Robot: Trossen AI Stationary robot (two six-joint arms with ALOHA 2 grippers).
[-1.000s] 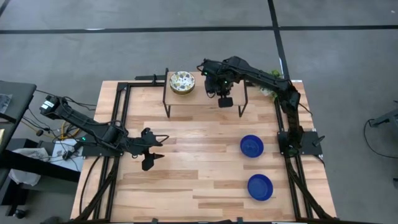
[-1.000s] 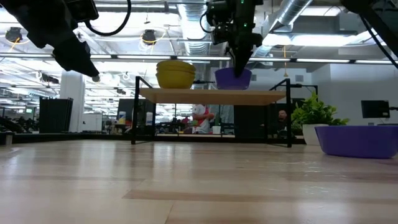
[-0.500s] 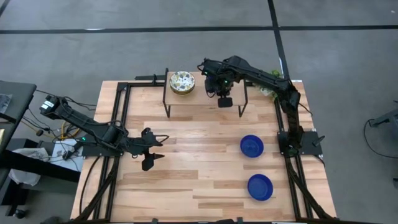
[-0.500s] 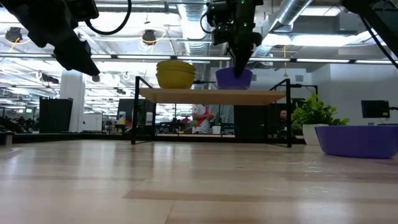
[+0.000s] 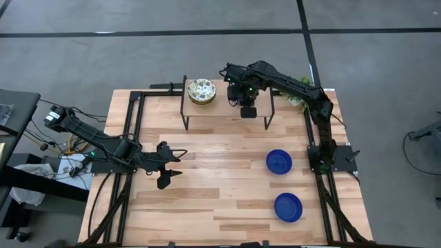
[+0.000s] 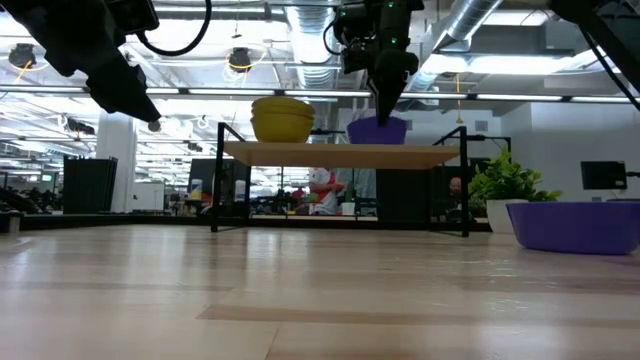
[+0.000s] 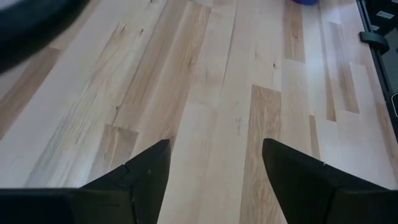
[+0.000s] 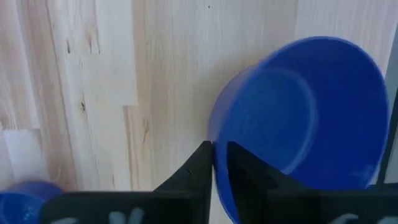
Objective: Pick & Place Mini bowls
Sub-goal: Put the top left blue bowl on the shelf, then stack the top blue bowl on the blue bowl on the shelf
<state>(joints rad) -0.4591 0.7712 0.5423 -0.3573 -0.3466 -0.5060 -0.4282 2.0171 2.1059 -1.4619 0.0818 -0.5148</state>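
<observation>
My right gripper (image 6: 386, 104) reaches down over the small raised wooden shelf (image 6: 300, 154) at the table's far side, just opening on a glossy blue mini bowl (image 6: 377, 131) whose base sits on the shelf top. Floral mini bowls (image 5: 201, 91) stand stacked on the shelf's left part. Two more blue mini bowls (image 5: 279, 162) (image 5: 288, 207) rest on the table's right half. My left gripper (image 5: 165, 173) hovers open over the table's left side, holding nothing. My right gripper is letting go of the blue bowl's rim (image 8: 219, 134), one finger (image 8: 198, 163) outside the wall and the other inside the hollow. The fingers come from above, pointing down. The bowl stands upright with its base on the shelf top.
The shelf stands on thin black legs (image 5: 185, 117) with open space beneath it. A potted plant (image 6: 508, 186) is at the far right corner. Black frame rails (image 5: 131, 138) run along the table's left and right sides. Bare wood lies between the left gripper and the blue bowls.
My right gripper has begun to open on the blue bowl. The bowl now sits lower and flatter on the shelf top than a second ago.
</observation>
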